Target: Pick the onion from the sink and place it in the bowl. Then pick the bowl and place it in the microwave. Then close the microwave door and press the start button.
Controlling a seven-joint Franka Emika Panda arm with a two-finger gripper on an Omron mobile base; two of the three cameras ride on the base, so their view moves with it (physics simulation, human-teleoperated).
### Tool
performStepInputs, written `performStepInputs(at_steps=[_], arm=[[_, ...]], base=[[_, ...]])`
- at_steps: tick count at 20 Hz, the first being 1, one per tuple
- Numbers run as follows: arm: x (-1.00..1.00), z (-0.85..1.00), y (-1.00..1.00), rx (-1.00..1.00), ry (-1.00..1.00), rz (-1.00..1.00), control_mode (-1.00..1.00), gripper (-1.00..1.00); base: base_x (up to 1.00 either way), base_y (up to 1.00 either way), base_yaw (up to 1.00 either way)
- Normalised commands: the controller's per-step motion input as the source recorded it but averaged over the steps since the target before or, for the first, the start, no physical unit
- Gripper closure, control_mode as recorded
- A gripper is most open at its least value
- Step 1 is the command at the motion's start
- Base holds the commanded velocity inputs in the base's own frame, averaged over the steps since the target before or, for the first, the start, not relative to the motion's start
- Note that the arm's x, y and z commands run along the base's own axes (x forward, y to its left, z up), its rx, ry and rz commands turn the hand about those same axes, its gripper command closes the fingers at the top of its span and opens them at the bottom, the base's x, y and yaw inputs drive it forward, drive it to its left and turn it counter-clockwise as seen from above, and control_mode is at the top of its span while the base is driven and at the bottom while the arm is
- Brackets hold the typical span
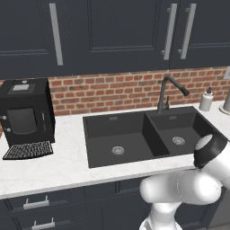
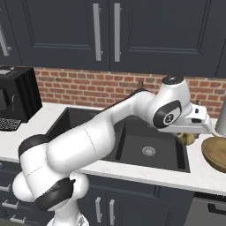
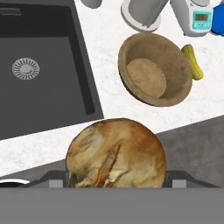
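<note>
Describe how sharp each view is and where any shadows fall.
Left base view: flat even light, the sink basins darker inside, no glare. Right base view: crisp, soft shading under the arm. Hand view: the onion close up looks slightly soft; the bowl shows a shaded inner wall.

The onion (image 3: 116,153) has dry, papery, golden-brown skin with a slight sheen. The bowl (image 3: 154,70) looks like matt, grained wood. The sink (image 1: 143,134) is matt black, its drain (image 3: 25,68) silvery metal. The counter (image 1: 67,157) is smooth white marbled stone, backed by rough red brick (image 1: 103,92).
</note>
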Motion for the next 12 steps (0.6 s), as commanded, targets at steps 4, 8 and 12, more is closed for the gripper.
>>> performStepInputs(at_steps=[4, 8, 12], arm=[[0.00, -0.23, -0.38, 0.01, -0.11, 0.00, -1.00, 1.00], [0.05, -0.35, -0.11, 0.00, -0.16, 0.00, -1.00, 1.00], [0.20, -0.28, -0.06, 0.00, -0.07, 0.00, -1.00, 1.00]], base=[[0.00, 0.00, 0.00], [0.00, 0.00, 0.00], [0.00, 0.00, 0.00]])
